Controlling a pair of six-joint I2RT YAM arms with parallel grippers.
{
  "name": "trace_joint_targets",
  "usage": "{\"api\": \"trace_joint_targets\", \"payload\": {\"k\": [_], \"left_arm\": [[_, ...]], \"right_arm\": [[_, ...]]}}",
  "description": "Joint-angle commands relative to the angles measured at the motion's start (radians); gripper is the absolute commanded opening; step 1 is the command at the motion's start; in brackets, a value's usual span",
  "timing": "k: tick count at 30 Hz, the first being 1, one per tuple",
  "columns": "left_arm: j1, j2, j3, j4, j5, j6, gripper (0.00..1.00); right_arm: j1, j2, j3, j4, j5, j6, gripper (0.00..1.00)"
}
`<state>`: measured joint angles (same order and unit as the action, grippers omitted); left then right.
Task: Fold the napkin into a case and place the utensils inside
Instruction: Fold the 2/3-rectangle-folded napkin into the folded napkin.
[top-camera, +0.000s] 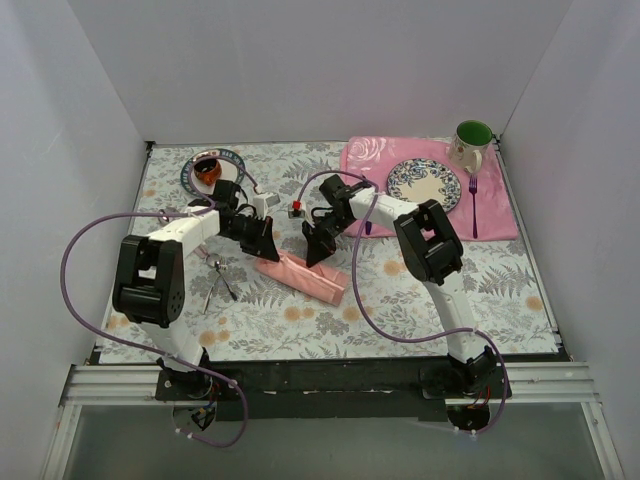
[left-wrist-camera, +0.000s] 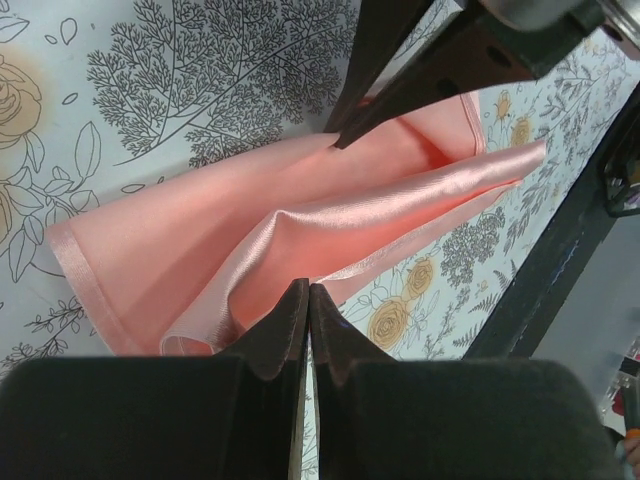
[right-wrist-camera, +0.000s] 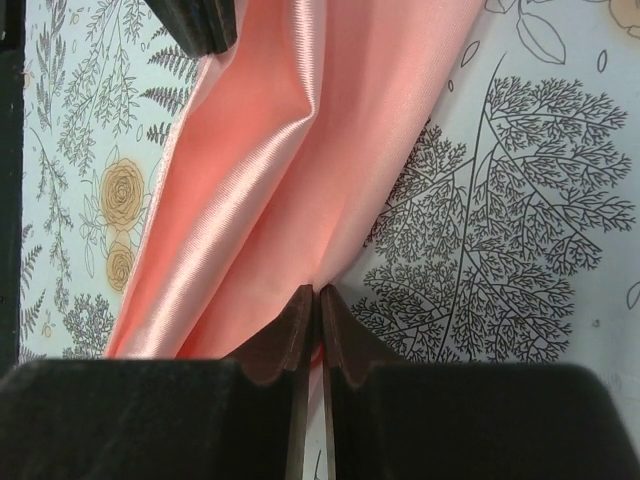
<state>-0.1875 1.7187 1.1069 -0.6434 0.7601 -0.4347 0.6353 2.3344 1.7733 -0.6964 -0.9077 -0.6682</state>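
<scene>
The napkin (top-camera: 305, 278) is a plain salmon-pink cloth, folded into a long loose strip on the floral table cover in front of both arms. My left gripper (top-camera: 268, 243) is shut on its left end, with a raised fold of the napkin (left-wrist-camera: 250, 220) running up to the tips (left-wrist-camera: 308, 290). My right gripper (top-camera: 318, 248) is shut on the far long edge, and the napkin (right-wrist-camera: 260, 180) is pinched between the tips (right-wrist-camera: 320, 292). The silver utensils (top-camera: 217, 280) lie crossed on the table to the left of the napkin, apart from it.
A rose-patterned pink placemat (top-camera: 500, 215) at the back right carries a patterned plate (top-camera: 424, 183), a green-lined mug (top-camera: 471, 143) and a purple fork (top-camera: 473, 205). A second plate (top-camera: 190, 180) with a red-orange object sits at the back left. White walls enclose the table.
</scene>
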Motion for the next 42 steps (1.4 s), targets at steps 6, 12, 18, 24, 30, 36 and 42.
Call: {"api": "trace_joint_targets", "payload": {"k": [6, 12, 18, 24, 30, 36, 42], "left_arm": [[-0.006, 0.062, 0.036, 0.096, 0.019, -0.088, 0.00], [-0.004, 0.123, 0.025, 0.116, -0.042, -0.133, 0.00], [-0.006, 0.150, 0.033, 0.110, -0.058, -0.154, 0.00], [-0.006, 0.173, 0.036, 0.102, -0.068, -0.164, 0.00], [-0.006, 0.183, 0.056, 0.097, -0.059, -0.182, 0.00], [-0.006, 0.190, 0.071, 0.090, -0.054, -0.180, 0.00], [-0.006, 0.180, 0.057, 0.097, -0.048, -0.184, 0.00]], "right_arm": [[0.006, -0.017, 0.046, -0.054, -0.023, -0.050, 0.13], [0.006, -0.038, 0.061, -0.087, -0.036, -0.056, 0.23], [-0.019, -0.089, 0.100, -0.100, -0.017, 0.033, 0.32], [-0.023, -0.141, 0.077, -0.144, -0.074, 0.104, 0.52], [-0.006, -0.172, -0.034, -0.028, -0.037, 0.186, 0.60], [0.018, -0.167, -0.084, 0.032, 0.001, 0.231, 0.62], [0.033, -0.136, -0.101, 0.086, 0.053, 0.252, 0.66]]}}
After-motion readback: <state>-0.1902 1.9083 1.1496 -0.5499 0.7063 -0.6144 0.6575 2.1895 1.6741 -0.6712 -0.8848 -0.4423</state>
